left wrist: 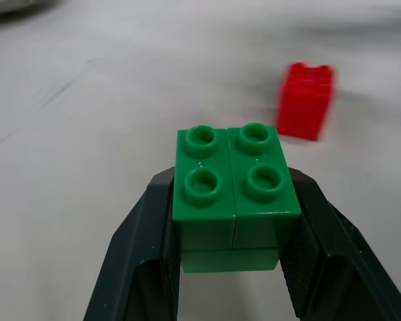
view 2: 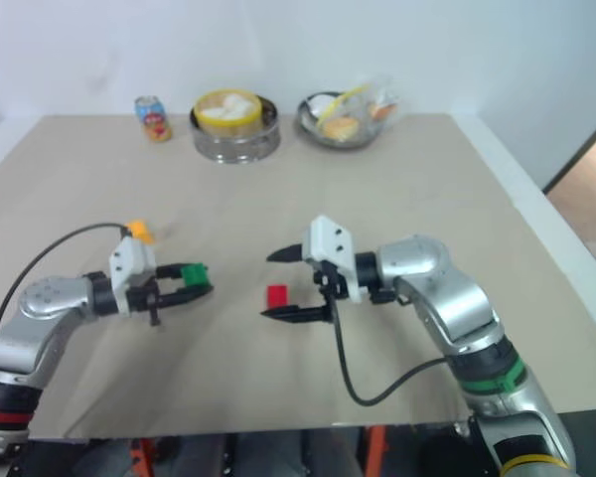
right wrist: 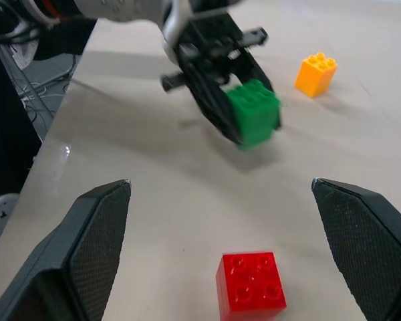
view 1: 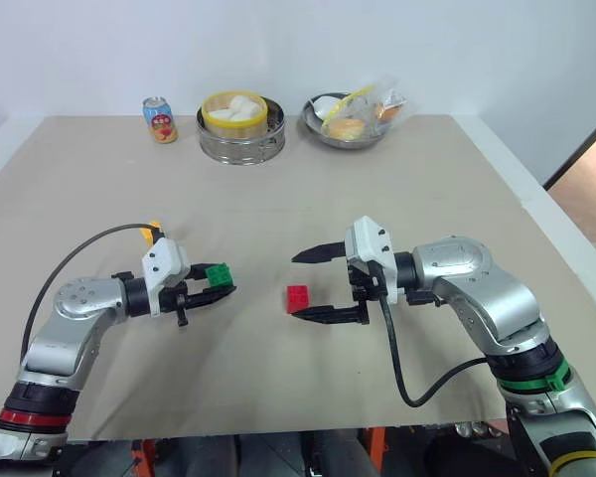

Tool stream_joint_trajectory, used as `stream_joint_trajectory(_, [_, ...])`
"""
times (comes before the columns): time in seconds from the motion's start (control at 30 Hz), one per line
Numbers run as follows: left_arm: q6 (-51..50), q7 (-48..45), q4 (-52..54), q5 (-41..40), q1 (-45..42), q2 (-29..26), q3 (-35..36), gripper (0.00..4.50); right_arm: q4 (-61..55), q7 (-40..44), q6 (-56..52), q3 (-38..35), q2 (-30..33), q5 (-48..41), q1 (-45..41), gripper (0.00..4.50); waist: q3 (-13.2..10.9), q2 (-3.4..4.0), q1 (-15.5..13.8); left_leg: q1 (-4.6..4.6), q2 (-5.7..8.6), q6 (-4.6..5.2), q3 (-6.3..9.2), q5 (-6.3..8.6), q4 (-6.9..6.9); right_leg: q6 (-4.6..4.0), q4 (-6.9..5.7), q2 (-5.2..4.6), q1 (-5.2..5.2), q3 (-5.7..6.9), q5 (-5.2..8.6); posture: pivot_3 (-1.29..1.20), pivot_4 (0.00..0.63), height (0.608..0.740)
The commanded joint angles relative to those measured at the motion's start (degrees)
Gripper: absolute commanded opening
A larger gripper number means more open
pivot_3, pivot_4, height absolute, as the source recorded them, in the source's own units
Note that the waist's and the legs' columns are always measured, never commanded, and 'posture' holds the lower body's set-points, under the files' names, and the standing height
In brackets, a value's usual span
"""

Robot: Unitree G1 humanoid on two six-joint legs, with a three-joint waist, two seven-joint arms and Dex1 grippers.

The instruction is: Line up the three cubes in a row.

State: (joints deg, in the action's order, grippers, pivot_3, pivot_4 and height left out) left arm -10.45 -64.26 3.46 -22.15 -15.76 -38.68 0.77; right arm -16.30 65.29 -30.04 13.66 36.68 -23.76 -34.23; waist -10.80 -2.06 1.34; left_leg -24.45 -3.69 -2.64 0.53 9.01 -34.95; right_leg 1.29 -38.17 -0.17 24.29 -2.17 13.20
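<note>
Left wrist view gives me the green cube (left wrist: 235, 184) clamped between my left gripper (view 1: 211, 291) fingers, studs up, lifted off the surface (view 1: 278, 199). I judge it light, rigid and slick-sided; its flat opposite walls suit gripping. Being squarish, it has no clear long axis. My right gripper (view 1: 316, 285) fingers stand wide apart beside the red cube (view 1: 297, 298); the orange-yellow cube (right wrist: 315, 73) sits beyond.

The green cube (left wrist: 235, 180), red cube (right wrist: 250, 283) and orange-yellow cube (right wrist: 315, 73) look like smooth, glossy plastic. The table (view 1: 397, 189) is matt beige. The steamer (view 1: 241, 142) and bowl (view 1: 328, 134) are shiny metal.
</note>
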Motion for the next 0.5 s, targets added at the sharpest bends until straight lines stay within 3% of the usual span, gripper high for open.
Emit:
stream_joint_trajectory(0.03, [3.12,-4.18,-0.50,0.37,-1.27,-1.29,-1.10,1.35,0.07,1.08,1.40,-0.49,0.57,0.43,-0.70,4.50,0.00,0.00,0.00,0.01,0.00,0.00,-0.03,0.00,-0.01,0.01,0.00,0.00,0.00,-0.03,-0.01,0.00,0.150,0.740])
stream_joint_trajectory(0.5, [6.73,-11.38,-12.05,3.75,-9.15,0.99,-7.08,1.35,-3.29,-0.08,-0.43,-1.87,1.70,-0.42,0.91,4.50,0.00,0.00,0.00,-0.02,-0.01,0.00,-0.04,0.00,0.00,0.02,-0.01,0.07,0.04,-0.10,-0.01,0.00,0.150,0.740])
